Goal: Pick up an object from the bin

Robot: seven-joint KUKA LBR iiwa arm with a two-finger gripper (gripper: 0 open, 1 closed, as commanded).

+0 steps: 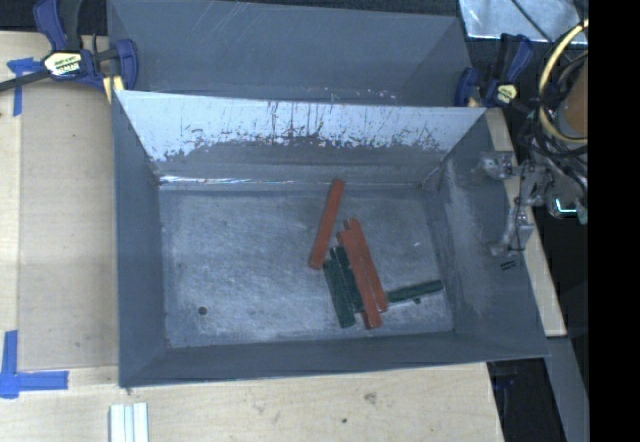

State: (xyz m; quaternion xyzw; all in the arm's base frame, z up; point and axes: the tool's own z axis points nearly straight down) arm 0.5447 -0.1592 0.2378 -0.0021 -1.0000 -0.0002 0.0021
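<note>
At three o'clock on the grey metal bin (300, 60), hovering over the sloped right wall: the tool (512, 230), well apart from the loose things. Showing nothing in its hold; how far open, impossible to tell. Lying just past the floor's middle toward five o'clock, a small heap: one red-brown stick (327, 224) slanting up toward twelve, a second red-brown stick (364, 275) touching dark green sticks (342, 292), one green stick (415, 292) trailing off toward three. Picking apparently not begun; remaining, by judgement: reaching across, descending, closing, lifting.

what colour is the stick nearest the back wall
The stick is reddish orange, best seen in the camera view.
</note>
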